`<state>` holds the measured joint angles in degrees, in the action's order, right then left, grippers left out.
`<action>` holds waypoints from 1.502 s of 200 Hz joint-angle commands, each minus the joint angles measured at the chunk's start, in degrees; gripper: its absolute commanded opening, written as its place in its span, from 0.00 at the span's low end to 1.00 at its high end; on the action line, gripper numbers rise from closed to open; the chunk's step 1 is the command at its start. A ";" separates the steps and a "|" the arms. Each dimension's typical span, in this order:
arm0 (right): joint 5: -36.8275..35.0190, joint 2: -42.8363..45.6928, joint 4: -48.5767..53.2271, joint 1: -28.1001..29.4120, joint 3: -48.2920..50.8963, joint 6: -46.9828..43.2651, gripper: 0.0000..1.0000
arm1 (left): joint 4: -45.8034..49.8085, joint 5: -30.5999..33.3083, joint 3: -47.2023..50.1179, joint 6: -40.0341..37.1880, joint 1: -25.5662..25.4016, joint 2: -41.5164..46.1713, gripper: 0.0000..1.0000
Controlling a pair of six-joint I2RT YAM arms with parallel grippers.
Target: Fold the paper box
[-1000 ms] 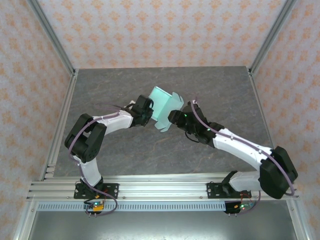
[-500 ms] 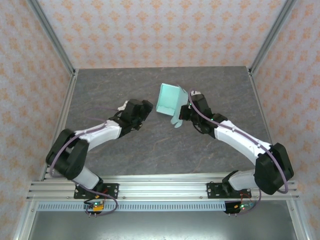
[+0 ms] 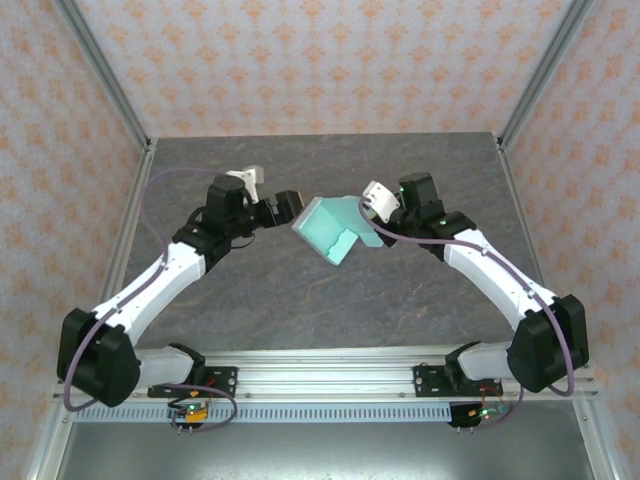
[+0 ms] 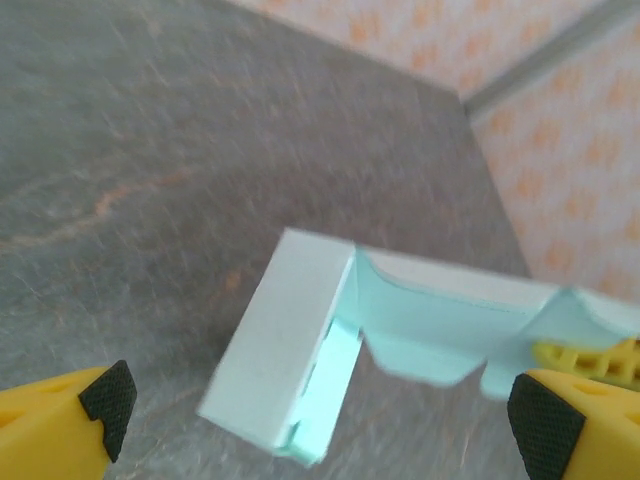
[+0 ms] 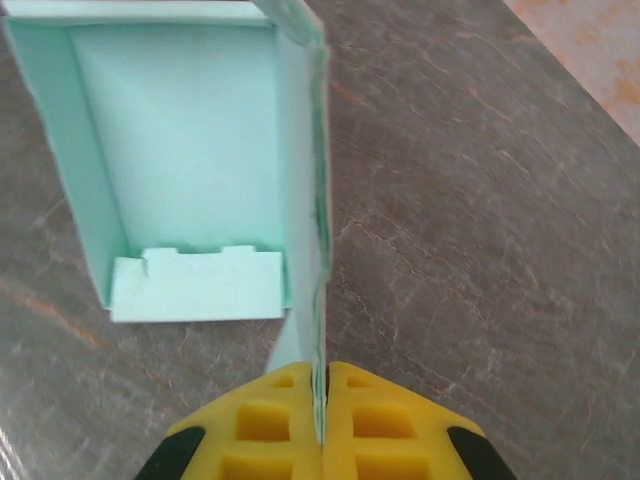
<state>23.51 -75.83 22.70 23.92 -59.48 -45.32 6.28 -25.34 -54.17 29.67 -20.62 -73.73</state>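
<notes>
The paper box (image 3: 330, 228) is pale mint card, partly folded, with upright walls and a tabbed flap, held a little above the table's middle. My right gripper (image 3: 368, 222) is shut on it from the right. In the right wrist view the yellow fingertips (image 5: 323, 395) pinch one thin side wall of the paper box (image 5: 180, 150), whose open inside faces the camera. My left gripper (image 3: 288, 205) stands open just left of the box, not touching it. In the left wrist view the paper box (image 4: 290, 350) hangs ahead of the wide-open gripper (image 4: 315, 420).
The grey stone-patterned table (image 3: 300, 290) stretches bare on all sides of the box. Patterned walls with metal corner posts (image 3: 105, 75) enclose the back and sides. An aluminium rail (image 3: 320, 375) carries both arm bases at the near edge.
My left gripper opened and let go of the box, then rose well above the table. My right gripper closed on the box's side wall and now carries it alone, turned to a new angle.
</notes>
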 commanded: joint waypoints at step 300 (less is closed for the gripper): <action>25.85 0.71 -10.43 -8.57 -0.52 11.83 0.48 | -8.64 -16.42 5.19 1.50 -0.21 -6.20 0.35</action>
<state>49.43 -79.61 28.38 16.43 -64.03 -51.35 1.58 -44.88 -47.59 26.26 -20.62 -79.77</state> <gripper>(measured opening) 0.391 0.422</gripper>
